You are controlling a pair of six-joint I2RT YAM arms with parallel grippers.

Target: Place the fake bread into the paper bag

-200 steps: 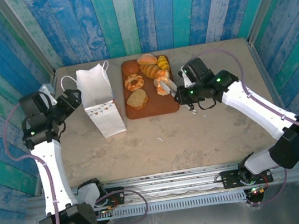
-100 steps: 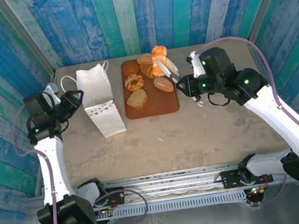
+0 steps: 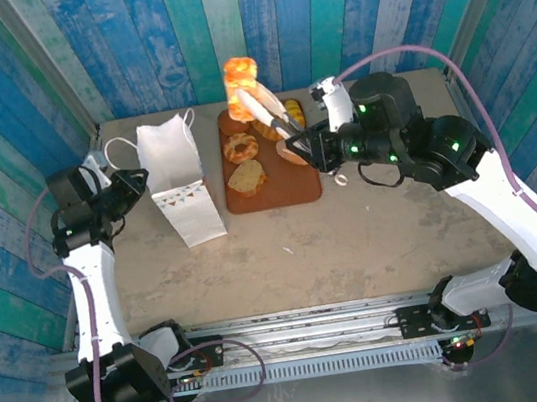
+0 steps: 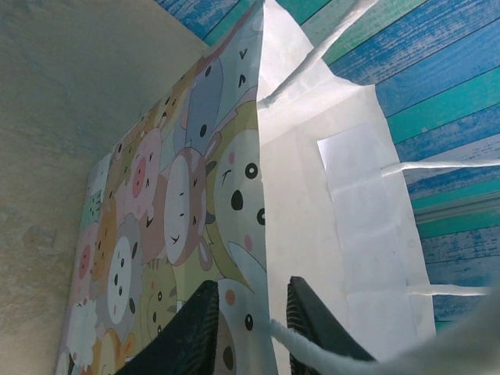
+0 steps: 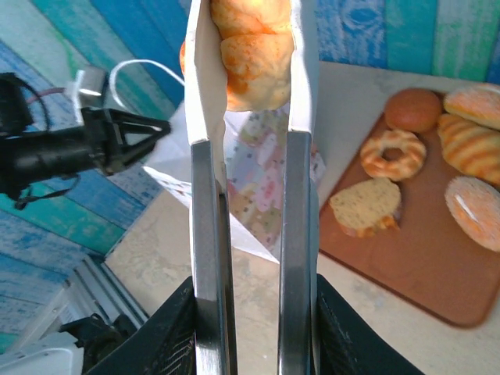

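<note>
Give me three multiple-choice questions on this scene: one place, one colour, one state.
1. Relative to the board, the paper bag stands: A) on it B) to its left C) to its right.
2. The board is: A) green B) white C) brown.
3. The right gripper is: A) open, empty B) shut on the orange-yellow roll C) shut on a handle.
Answers: B, the top view shows it beside the board's left edge; C, its bare surface is brown; C, both fingers clamp the tongs' handles.
</note>
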